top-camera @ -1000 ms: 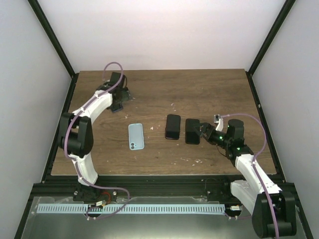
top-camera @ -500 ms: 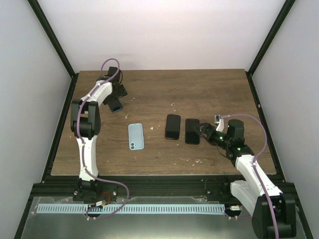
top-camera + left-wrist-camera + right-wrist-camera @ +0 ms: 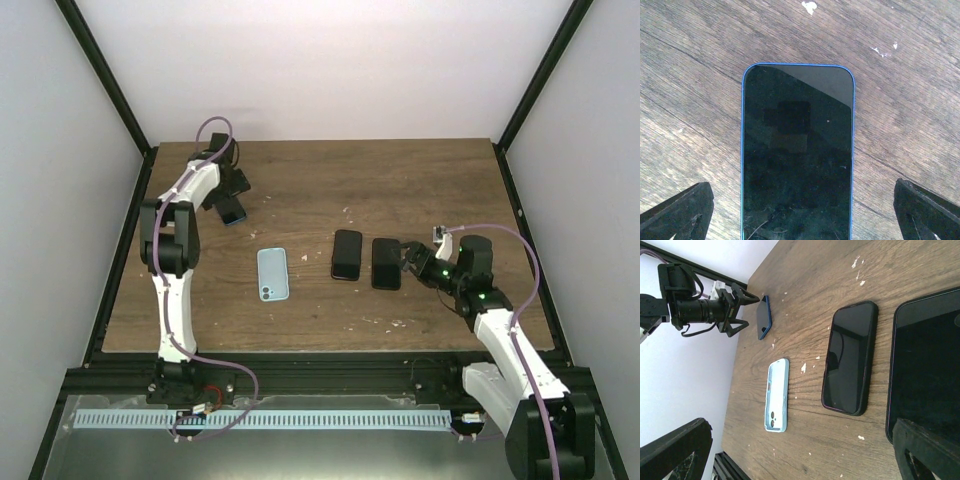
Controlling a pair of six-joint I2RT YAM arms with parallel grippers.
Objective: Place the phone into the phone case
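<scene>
Insertion not begun; blue-rimmed phone [image 3: 797, 160] lying face up on surface [image 3: 900, 75], between left fingers [image 3: 677, 212], untouched; light-blue phone case [image 3: 273, 274] well apart from both sets of fingers, phone not in it. Left fingers spread wide, holding nothing; right fingers [image 3: 927, 452] equally wide, empty, just beside a dark phone [image 3: 927, 370]. Remaining, by judgement: grasp, carry, seating in case.
</scene>
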